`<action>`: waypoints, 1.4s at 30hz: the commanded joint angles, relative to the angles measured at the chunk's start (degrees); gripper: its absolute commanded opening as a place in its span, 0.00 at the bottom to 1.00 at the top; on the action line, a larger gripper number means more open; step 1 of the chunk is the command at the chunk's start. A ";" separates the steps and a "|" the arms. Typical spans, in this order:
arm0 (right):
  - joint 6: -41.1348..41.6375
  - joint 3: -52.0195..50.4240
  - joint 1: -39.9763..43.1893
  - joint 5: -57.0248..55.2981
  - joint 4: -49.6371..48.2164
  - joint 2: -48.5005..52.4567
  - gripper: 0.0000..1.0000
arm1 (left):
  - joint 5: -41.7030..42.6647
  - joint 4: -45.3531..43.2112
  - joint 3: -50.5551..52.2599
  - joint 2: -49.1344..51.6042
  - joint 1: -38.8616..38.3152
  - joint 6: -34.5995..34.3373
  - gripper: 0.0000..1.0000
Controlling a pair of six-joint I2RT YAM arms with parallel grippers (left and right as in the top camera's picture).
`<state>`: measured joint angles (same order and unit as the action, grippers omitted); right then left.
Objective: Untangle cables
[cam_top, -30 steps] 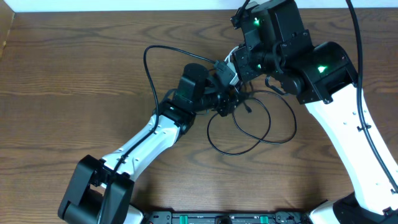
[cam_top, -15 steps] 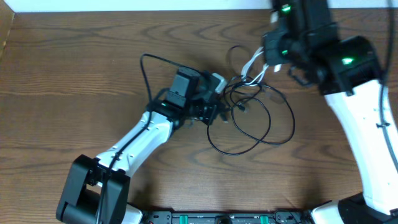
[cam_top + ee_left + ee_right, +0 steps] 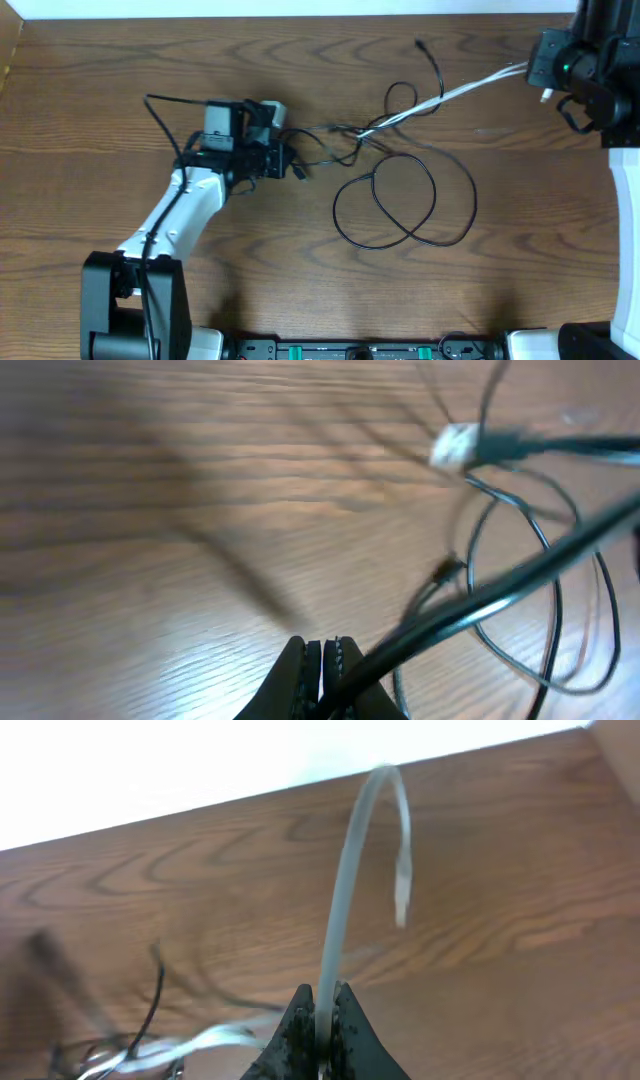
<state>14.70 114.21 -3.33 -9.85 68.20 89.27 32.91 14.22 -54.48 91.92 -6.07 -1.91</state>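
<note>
The left gripper (image 3: 322, 656) is holding its jaws pressed together on the black cable (image 3: 470, 612), pinching one strand that is running away from it toward the middle of the surface (image 3: 90, 70). The right gripper (image 3: 322, 1012) is also pinching with closed jaws. It is gripping the white cable (image 3: 460, 92) a short way from the plug end (image 3: 400, 890), which is arching up and hanging free above the jaws.

The white cable is stretching almost straight from the far right corner down toward the centre, so its long axis is lying diagonally, nearly left to right. It is meeting the black cable at a crossing (image 3: 357, 131) between the two arms. The pinched black strand is running left to right from the left jaws to this crossing. The rest of the black cable is lying in loose loops nearer the front edge, and one thin free end (image 3: 418, 43) is pointing toward the far edge.

In my judgement the two cables are not yet separated, because they are touching at the crossing. If the arms are pulling further apart, the crossing may be tightening into a knot instead of opening. A plug may also be catching in a black loop and dragging it. The cables are very thin, so one may be slipping out of the jaws under tension.
</note>
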 commanded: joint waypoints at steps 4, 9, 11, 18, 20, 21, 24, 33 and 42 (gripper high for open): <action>1.18 0.59 4.76 -2.08 0.57 -1.05 0.01 | -0.63 1.62 -0.07 -0.33 6.43 -3.87 0.07; 3.48 0.59 9.70 -3.61 1.92 -1.05 0.01 | -0.59 2.03 -0.07 -0.33 13.84 -7.13 0.07; 3.80 0.59 11.47 -3.69 2.34 -1.05 0.01 | -0.59 2.16 -0.07 -0.33 16.44 -8.28 0.07; 4.96 0.59 15.98 5.75 3.37 -1.05 0.01 | 11.45 3.21 -0.07 -0.63 25.00 -9.53 0.08; 4.04 0.59 15.56 13.11 3.23 -0.98 0.04 | 19.32 2.12 -0.07 -0.63 24.70 -8.48 0.07; 2.84 0.57 15.17 16.85 3.02 -0.98 0.09 | 23.02 1.44 -0.07 -0.63 24.30 -8.20 0.07; -0.35 0.52 13.31 25.99 2.08 -0.76 0.32 | 34.29 -2.10 -0.09 -0.63 21.92 -8.24 0.06; -11.15 0.50 1.95 27.76 1.64 0.46 0.85 | 57.24 -18.49 -0.09 -1.25 9.25 -11.41 0.07; -11.15 0.46 -1.70 20.72 2.49 7.04 0.99 | 57.24 -48.57 -0.09 -11.19 3.15 -36.39 0.09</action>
<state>4.86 114.32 -4.51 12.97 70.13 92.99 87.00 -28.08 -53.76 86.17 -2.79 -26.15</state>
